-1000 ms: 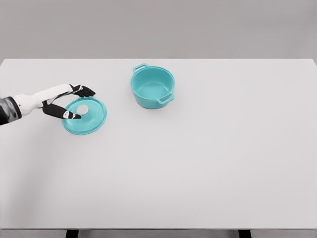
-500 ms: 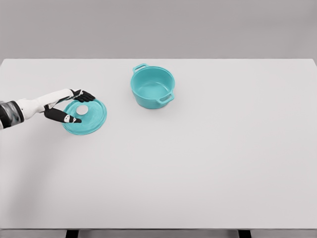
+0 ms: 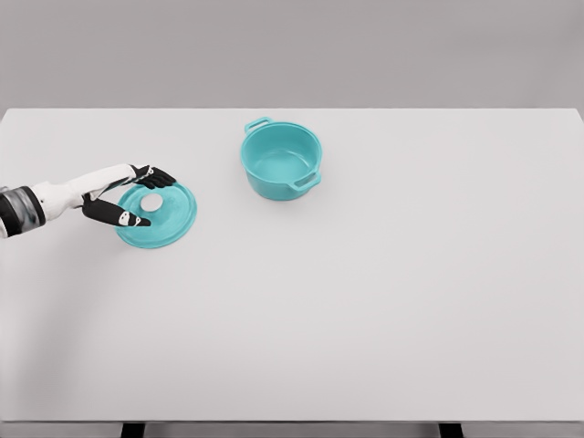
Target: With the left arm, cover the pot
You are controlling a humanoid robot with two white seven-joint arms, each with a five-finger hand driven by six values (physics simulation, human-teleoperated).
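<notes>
One left hand [image 3: 128, 196] brackets the lid [image 3: 157, 215], fingers [image 3: 119, 216] spread around its knob [image 3: 151, 202]; the pot [image 3: 281, 161] sits up-right on the desk [image 3: 383, 301].

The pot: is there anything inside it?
Nothing shows inside the pot: only its bare teal floor and inner wall. The near wall hides a sliver of the floor. Its lid lies flat on the table, apart from it, with the left hand at the lid's knob.

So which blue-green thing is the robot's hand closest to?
The flat lid with the white knob, lying on the table. The left hand reaches around it; the pot stands farther away, uncovered.
</notes>
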